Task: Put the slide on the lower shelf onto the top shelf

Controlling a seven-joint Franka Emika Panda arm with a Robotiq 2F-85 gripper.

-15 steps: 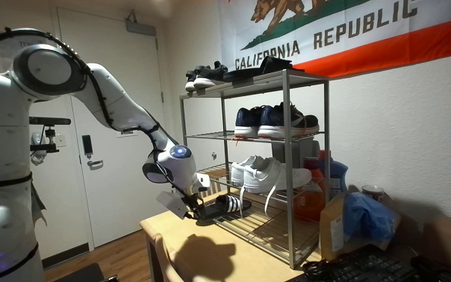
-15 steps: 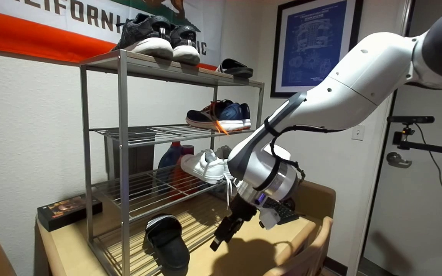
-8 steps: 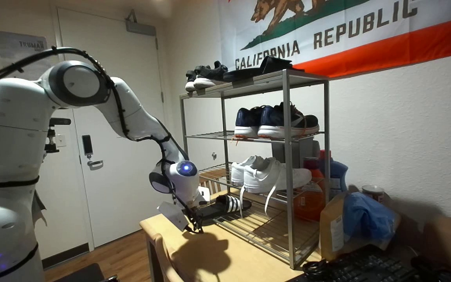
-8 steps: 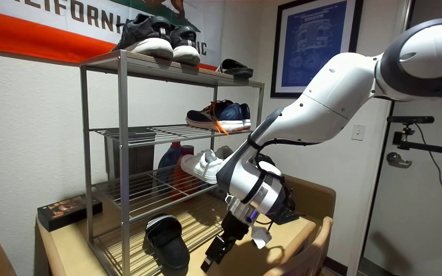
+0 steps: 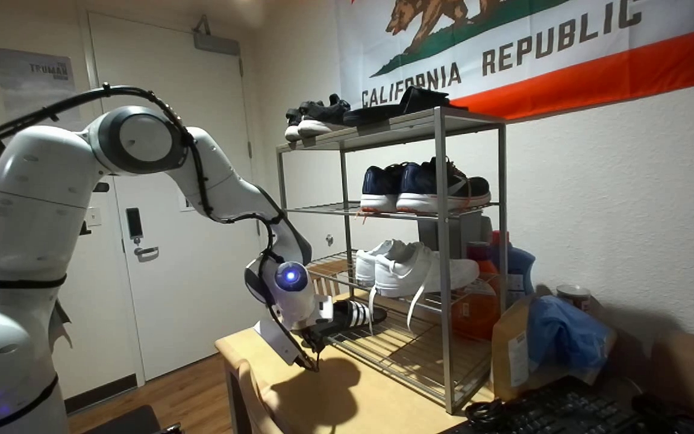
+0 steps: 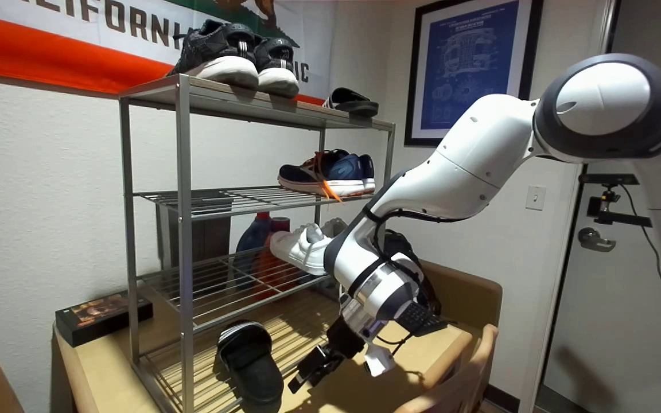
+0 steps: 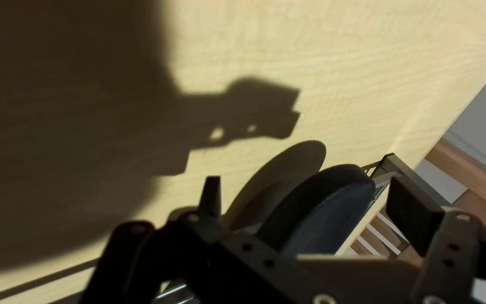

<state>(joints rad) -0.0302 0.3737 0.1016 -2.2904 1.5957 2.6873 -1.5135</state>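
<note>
The black slide (image 6: 253, 373) with white stripes lies on the lower shelf (image 6: 193, 376), its heel sticking out past the front edge. In an exterior view its striped strap (image 5: 356, 313) shows, while the heel is partly hidden by the arm. My gripper (image 6: 304, 383) is open and low over the table, just beside the slide's heel, apart from it. In the wrist view the slide's heel (image 7: 331, 211) appears between the spread fingers of the gripper (image 7: 306, 194), beyond the tips. The top shelf (image 5: 419, 126) carries another black slide (image 5: 395, 110) and dark sneakers (image 5: 320, 114).
White sneakers (image 5: 407, 268) with hanging laces and navy sneakers (image 5: 419, 187) stand on the middle tiers. A rack post (image 5: 445, 271) rises at the front corner. A chair back (image 6: 457, 378) stands by the table. A black box (image 6: 104, 316) lies beside the rack.
The arm has come down and forward. My gripper has moved lower, then closer to the slide's heel, and the wrist has turned so both fingers show apart. The slide has not moved.
</note>
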